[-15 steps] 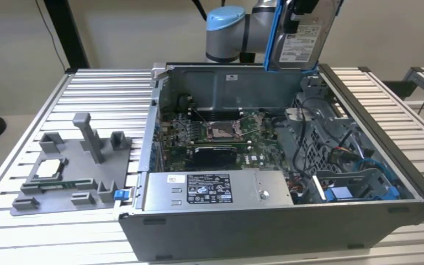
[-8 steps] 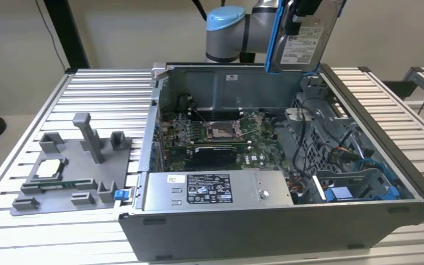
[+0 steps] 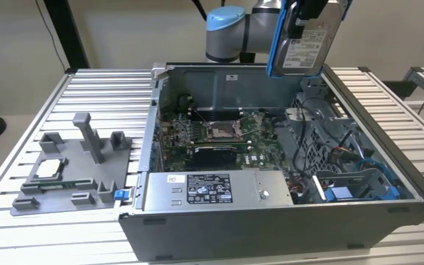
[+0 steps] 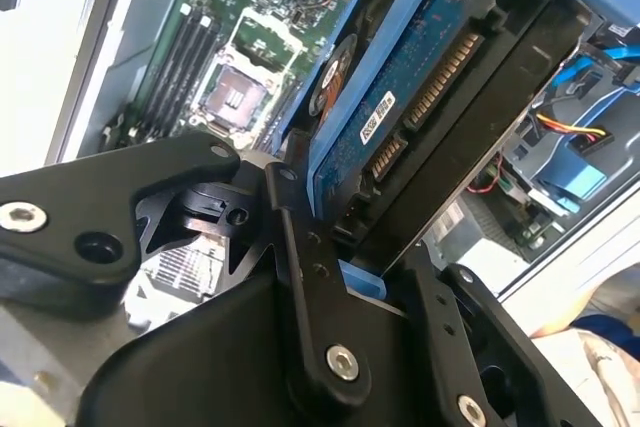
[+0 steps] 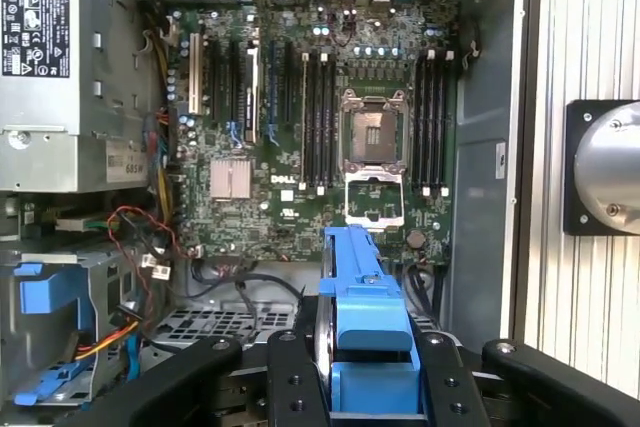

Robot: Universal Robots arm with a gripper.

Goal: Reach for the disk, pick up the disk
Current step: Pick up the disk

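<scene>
Two black fingers of the gripper are clamped on the disk, held upright above the open case at its far end. Its label shows in the exterior view; the second wrist view shows its circuit-board underside, the first its blue rail edge-on over the motherboard.

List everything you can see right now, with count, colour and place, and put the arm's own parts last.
disk: one, silver-grey with blue rails, held upright above the case's far corner
computer case: one, grey, open, on the slatted table
motherboard: one, green, inside the case
power supply: one, silver, at the case's near wall
empty drive caddy: one, blue, at the exterior view's right inside the case
fixture tray: one, grey, at the exterior view's left
arm: one, grey with blue cap
fingers: black, clamped on the disk
</scene>
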